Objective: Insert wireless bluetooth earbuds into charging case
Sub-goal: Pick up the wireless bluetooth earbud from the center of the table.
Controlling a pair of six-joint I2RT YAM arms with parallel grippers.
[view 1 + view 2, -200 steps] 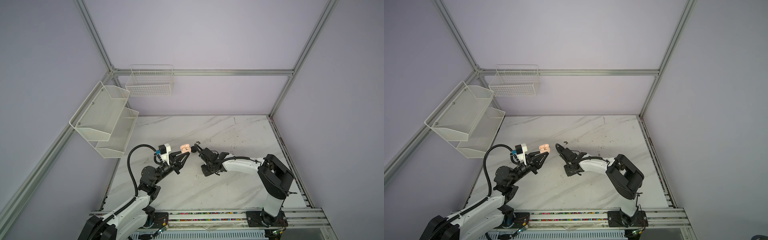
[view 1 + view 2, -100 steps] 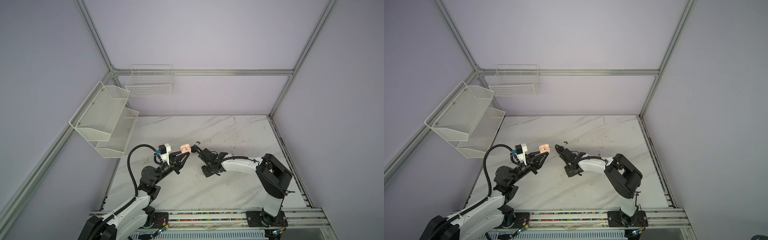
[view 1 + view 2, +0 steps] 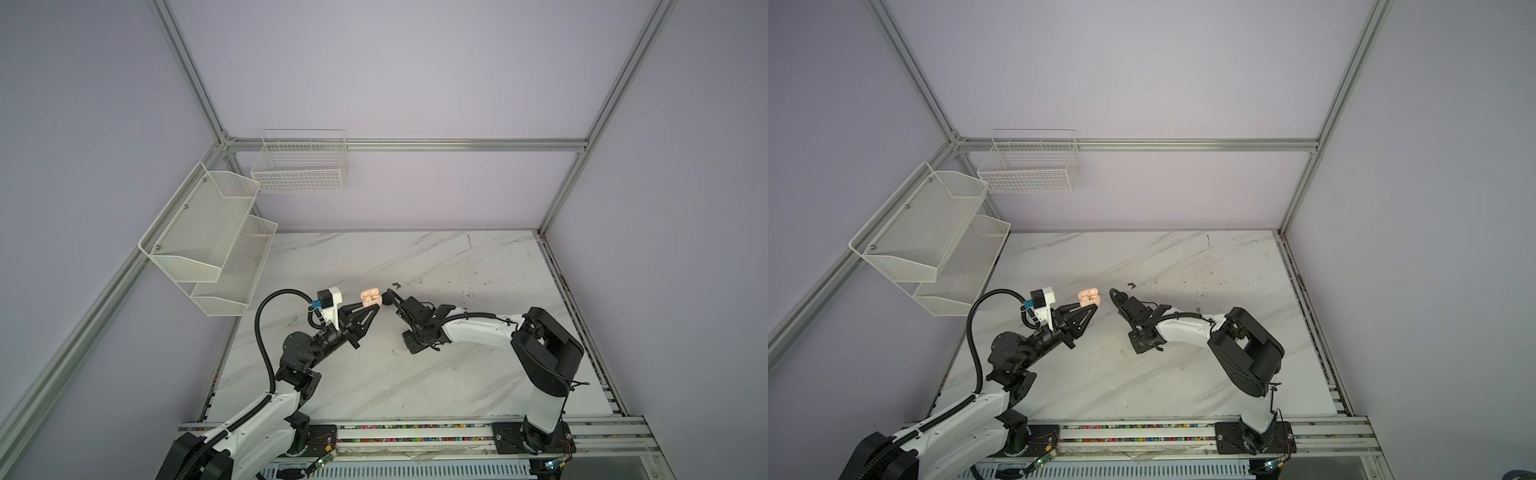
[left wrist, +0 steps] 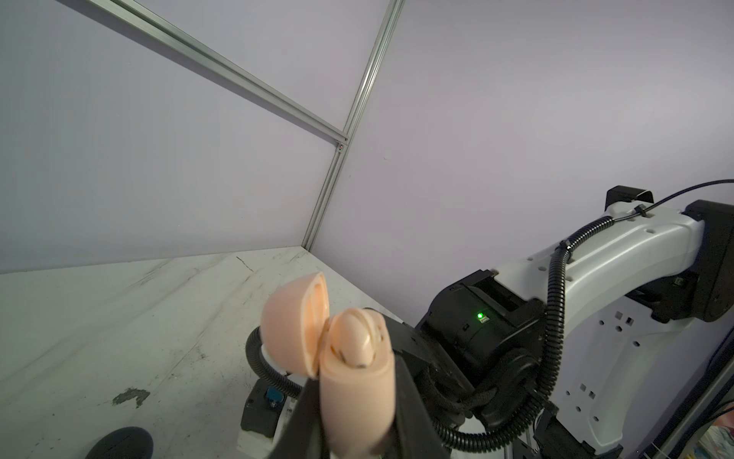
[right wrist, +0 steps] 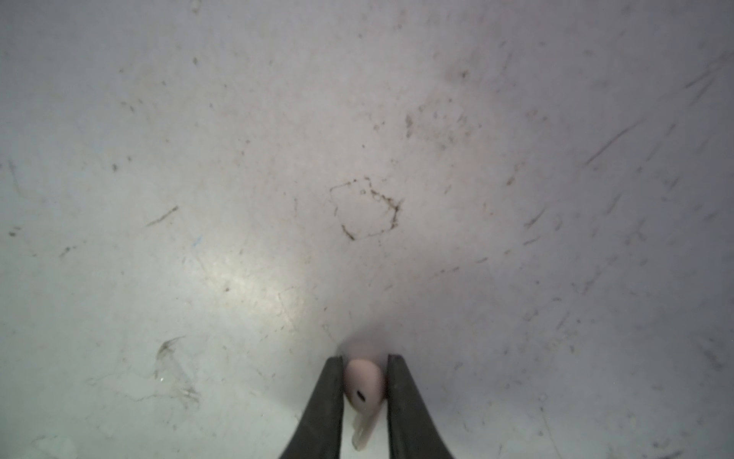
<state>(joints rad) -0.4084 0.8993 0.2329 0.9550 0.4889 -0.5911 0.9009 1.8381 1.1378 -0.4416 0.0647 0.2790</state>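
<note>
We see the marble table (image 3: pixel 415 374), with both arms reaching toward its middle. The left fingers (image 4: pixel 411 401) are pressed onto the pink charging case (image 4: pixel 357 397) and hold it upright above the table. Its lid is swung open, and a seated bud (image 4: pixel 357 341) shows in its top. Just beside the case, the right fingers (image 5: pixel 333 385) point down, low over the table, pinching a pale pinkish earbud (image 5: pixel 363 381). Its rounded head lies between the two tips, touching both, and its stem trails back between the fingers.
</note>
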